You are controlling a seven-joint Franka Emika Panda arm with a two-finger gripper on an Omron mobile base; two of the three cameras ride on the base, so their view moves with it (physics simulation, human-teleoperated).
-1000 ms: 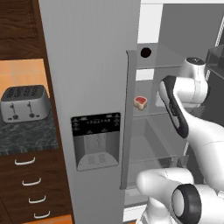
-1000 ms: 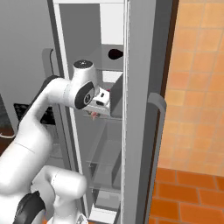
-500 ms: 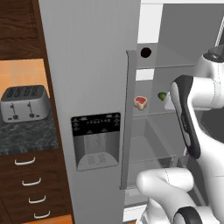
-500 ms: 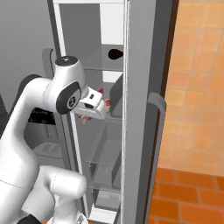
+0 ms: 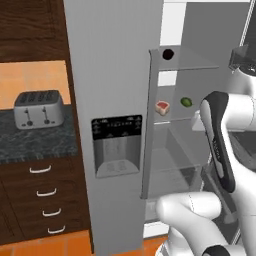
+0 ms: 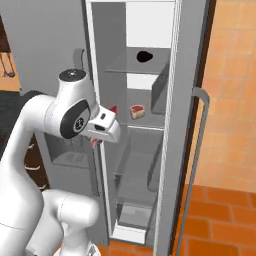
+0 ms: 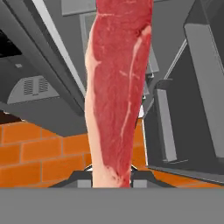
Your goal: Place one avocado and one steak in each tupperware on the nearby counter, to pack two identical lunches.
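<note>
My gripper is shut on a steak, a long red slab with a pale fat edge that hangs along the hand view. In the right base view the hand is just outside the open fridge, at its left edge, with red ends of the steak sticking out. A second steak lies on the middle glass shelf, also seen as the shelf steak. An avocado sits to its right on the same shelf. The counter is at the left. The tupperware is out of view.
A silver toaster stands on the counter above drawers with silver handles. The fridge's left door carries a dispenser panel; the right door stands open. A dark object rests on the top shelf. Orange tiles cover the floor and wall.
The arm has drawn back out of the fridge with the steak in its gripper. The hand went left and slightly down in the right base view. The avocado on the shelf is now uncovered.
</note>
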